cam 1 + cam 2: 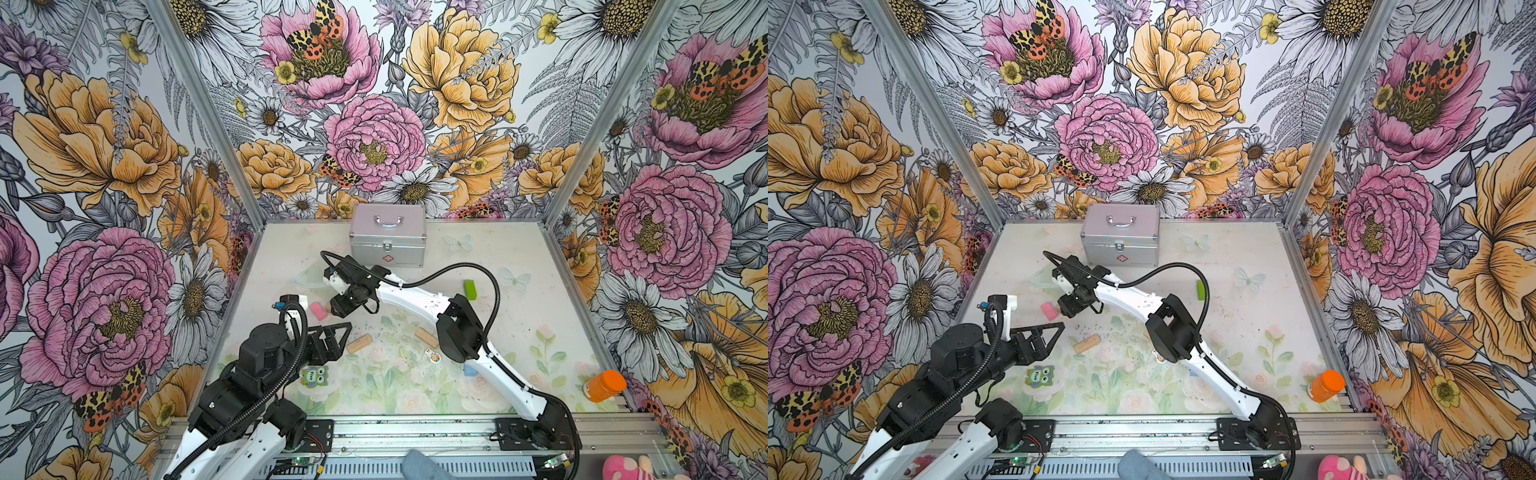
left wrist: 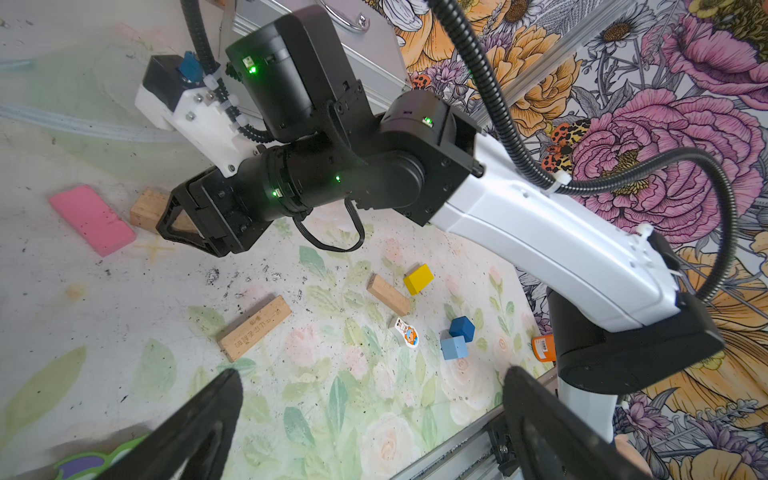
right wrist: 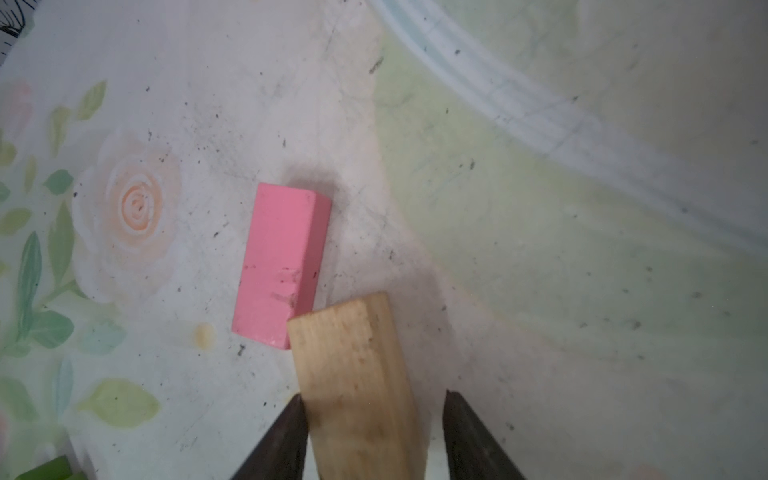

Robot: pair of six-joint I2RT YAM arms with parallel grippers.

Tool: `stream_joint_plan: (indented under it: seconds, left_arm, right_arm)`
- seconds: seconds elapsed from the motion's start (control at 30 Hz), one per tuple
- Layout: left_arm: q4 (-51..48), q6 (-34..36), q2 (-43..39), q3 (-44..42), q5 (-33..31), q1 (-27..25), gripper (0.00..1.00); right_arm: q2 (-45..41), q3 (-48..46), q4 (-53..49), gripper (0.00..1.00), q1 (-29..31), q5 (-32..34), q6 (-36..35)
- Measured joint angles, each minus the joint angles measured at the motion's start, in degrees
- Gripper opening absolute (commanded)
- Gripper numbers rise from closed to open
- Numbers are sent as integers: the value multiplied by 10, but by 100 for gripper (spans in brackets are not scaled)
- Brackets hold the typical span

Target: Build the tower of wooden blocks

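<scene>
The right gripper (image 3: 374,395) straddled a tan block (image 3: 353,374) just beside a pink block (image 3: 282,262) on the table (image 1: 519,332) — one finger touched the wood, a gap showed at the other. The left gripper (image 2: 372,372) hovered nearby, jaws spread wide.

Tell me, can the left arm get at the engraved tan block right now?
Likely yes. The left gripper is open, the engraved tan block lies flat just ahead of it with nothing between, and the right gripper works farther back.
</scene>
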Motion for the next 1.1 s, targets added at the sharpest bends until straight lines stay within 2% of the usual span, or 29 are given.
stream_joint_plan:
  seconds: [0.2, 0.5, 0.77, 1.1]
  left_arm:
    - [-4, 0, 0, 0, -11, 0, 99]
    - [-9, 0, -11, 0, -38, 0, 99]
    - [-7, 0, -10, 0, -67, 0, 99]
    - [28, 1, 31, -10, -77, 0, 99]
  right_arm:
    - [2, 1, 2, 38, 3, 25, 1]
    - [-16, -33, 19, 30, 3, 60, 0]
    - [-85, -143, 26, 28, -5, 97, 2]
    - [-239, -371, 58, 28, -56, 131, 25]
